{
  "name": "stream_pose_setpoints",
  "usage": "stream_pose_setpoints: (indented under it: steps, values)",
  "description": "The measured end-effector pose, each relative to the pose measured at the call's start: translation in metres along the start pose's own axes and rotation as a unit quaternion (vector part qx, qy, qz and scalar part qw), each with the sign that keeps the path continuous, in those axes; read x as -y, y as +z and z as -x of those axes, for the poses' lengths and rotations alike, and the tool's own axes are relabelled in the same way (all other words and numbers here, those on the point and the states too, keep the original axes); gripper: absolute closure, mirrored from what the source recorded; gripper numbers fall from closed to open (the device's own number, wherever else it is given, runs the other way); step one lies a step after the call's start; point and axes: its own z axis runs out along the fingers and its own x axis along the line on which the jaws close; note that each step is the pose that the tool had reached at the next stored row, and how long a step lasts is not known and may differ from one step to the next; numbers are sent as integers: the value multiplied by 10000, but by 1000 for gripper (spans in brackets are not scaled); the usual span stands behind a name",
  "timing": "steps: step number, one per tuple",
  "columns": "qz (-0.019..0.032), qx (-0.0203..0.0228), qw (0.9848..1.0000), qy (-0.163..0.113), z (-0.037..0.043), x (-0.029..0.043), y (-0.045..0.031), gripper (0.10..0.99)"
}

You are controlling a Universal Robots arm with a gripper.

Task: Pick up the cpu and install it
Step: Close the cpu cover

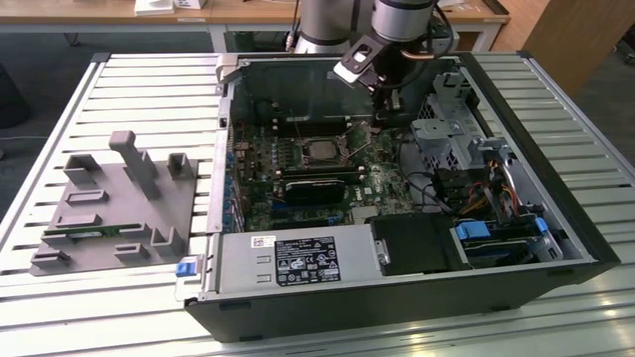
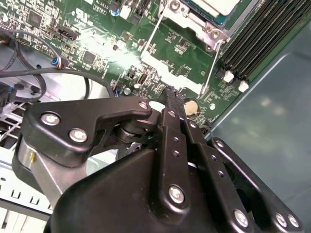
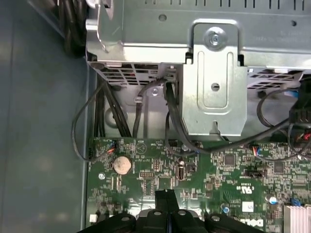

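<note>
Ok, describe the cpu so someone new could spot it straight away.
Look inside the open computer case on the slatted table, at its green motherboard. The cpu sits in the metal-framed socket near the board's middle, beside long black memory slots. It is the one flat, shiny silver square there.

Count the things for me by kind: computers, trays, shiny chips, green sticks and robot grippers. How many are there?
Black open computer case: 1
Grey plastic tray with upright posts: 1
Small shiny silver square cpu: 1
Long narrow green memory stick: 1
Black robot gripper: 1
Total: 5
</note>
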Motion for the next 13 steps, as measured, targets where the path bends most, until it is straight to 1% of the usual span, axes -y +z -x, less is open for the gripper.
stream_pose_setpoints:
  steps: [4, 6, 11, 13]
  values:
    - [-6, 0, 10000, 0, -6, -38, 31, 973]
    - [-10, 0, 10000, 0, -7, -49, 58, 973]
    - [-13, 0, 10000, 0, -8, -48, 147, 973]
    - [-13, -1, 10000, 0, -8, -47, 166, 973]
